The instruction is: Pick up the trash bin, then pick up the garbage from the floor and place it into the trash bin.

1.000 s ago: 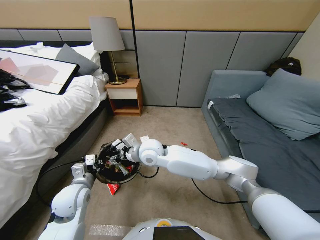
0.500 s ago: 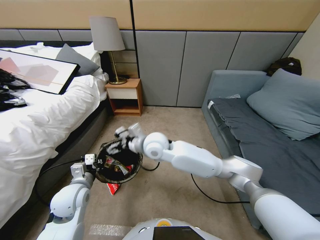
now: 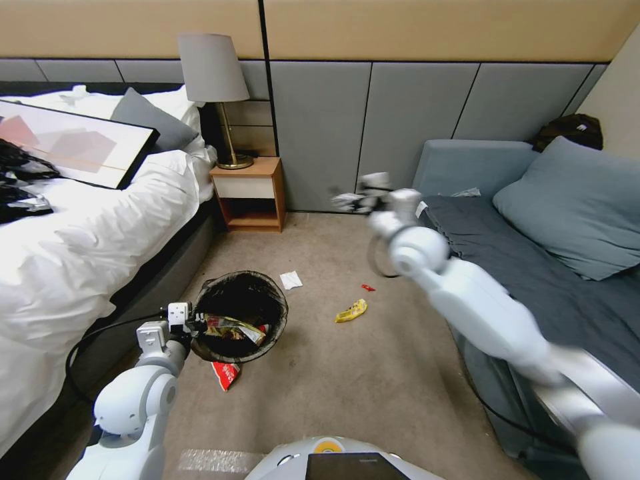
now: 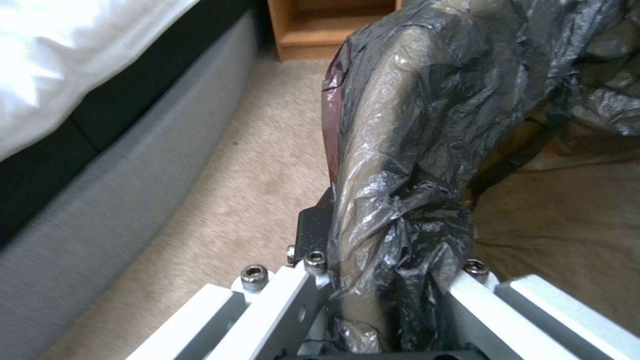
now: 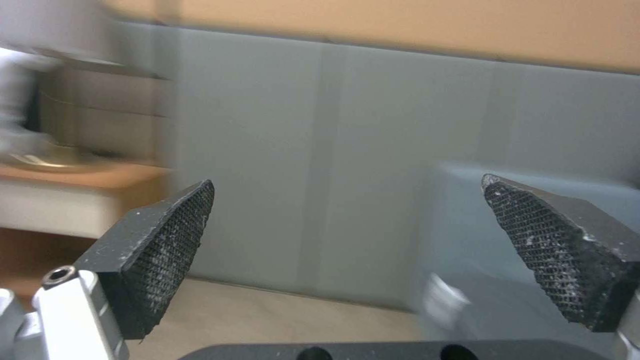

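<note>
Left gripper (image 3: 189, 319) clamped on the trash bin (image 3: 241, 313) rim — held steady beside the bed (image 3: 80, 253) as a drop target. Right gripper (image 5: 347, 250) raised toward the sofa (image 3: 533, 267), jaws apart, empty. Yellow wrapper (image 3: 351, 311) lay on the carpet nearby.

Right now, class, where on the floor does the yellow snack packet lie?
In the head view, the yellow snack packet lies on the carpet between the trash bin and the sofa, just below a small red scrap.

White glossy arms (image 3: 480, 307); black textured fingertips (image 5: 170, 235).
</note>
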Robot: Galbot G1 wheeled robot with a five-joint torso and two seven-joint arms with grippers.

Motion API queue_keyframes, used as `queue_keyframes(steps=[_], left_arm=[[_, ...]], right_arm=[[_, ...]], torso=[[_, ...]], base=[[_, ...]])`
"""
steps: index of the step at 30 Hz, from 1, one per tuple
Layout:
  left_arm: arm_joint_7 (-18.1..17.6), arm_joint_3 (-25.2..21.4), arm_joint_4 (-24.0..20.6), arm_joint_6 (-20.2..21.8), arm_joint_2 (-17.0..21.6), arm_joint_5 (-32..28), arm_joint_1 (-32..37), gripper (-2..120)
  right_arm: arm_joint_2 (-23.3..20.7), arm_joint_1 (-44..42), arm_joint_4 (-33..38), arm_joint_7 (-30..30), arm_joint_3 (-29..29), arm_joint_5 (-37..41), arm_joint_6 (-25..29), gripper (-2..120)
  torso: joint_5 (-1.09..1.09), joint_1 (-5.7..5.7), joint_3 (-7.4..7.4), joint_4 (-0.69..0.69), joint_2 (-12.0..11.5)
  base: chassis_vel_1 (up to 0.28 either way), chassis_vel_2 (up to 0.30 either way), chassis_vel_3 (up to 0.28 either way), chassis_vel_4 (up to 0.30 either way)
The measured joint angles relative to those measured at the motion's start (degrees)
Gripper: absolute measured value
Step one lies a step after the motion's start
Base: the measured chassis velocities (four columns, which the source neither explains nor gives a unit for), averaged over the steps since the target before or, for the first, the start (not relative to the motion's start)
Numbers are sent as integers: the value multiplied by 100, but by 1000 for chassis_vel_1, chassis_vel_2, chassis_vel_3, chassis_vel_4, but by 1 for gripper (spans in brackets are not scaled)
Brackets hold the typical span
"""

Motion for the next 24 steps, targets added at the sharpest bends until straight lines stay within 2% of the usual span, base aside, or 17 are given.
queue_keyframes(steps=[1, 2, 4, 6, 7, 8, 9, 10, 12, 16, 24], left_arm=[[-6, 15, -10, -1, -11, 9, -6, 0], [-6, 15, -10, -1, -11, 9, -6, 0], [-3, 23, -5, -1, -12, 17, 1, 0], [-5, 20, 0, -1, -13, 25, 5, 0], [-6, 9, 11, -1, -29, 42, 22, 0], [1, 6, 15, -1, -44, 40, 40, 0], [1, 6, 15, -1, -44, 40, 40, 0], [2, 3, 20, -1, -49, 42, 51, 0], [21, -3, 61, -1, -46, 66, 78, 0], [28, 6, 88, -1, -44, 80, 69, 0], [41, 47, 98, -1, -63, 105, 65, 0]], right_arm=[[232, -677, 90, -180, 555, -301, 166, 100], [232, -677, 90, -180, 555, -301, 166, 100], [613, -1475, 189, -373, 1108, -637, 409, 100], [712, -1631, 204, -418, 1199, -707, 484, 100], [1060, -2017, 217, -530, 1427, -972, 721, 100], [1342, -2250, 234, -583, 1540, -1181, 891, 100], [1342, -2250, 234, -583, 1540, -1181, 891, 100], [1544, -2404, 251, -619, 1601, -1322, 991, 100], [2168, -2934, 341, -744, 1740, -1804, 1363, 100], [2484, -3223, 351, -817, 1742, -2134, 1700, 100], [2752, -3283, 281, -843, 1668, -2394, 1824, 100]], torso=[[-9, -1, -1, 0, 0], [-9, -1, -1, 0, 0], [-6, -1, -1, 5, 0], [-9, -1, -1, 6, 1], [-15, 0, 0, 6, 0], [-10, -1, -1, 6, 0], [-10, -1, -1, 6, 0], [-8, -1, 0, 4, 0], [-12, -1, 0, 1, 0], [-12, -1, 0, 4, 0], [-11, -1, 0, 4, 1]], base=[[0, 0, 0, 0], [0, 0, 0, 0], [0, 0, 0, 0], [0, 0, 0, 0], [0, 0, 0, 0], [0, 0, 0, 0], [0, 0, 0, 0], [0, 0, 0, 0], [0, 0, 0, 0], [0, 0, 0, 0], [0, 0, 0, 0]])
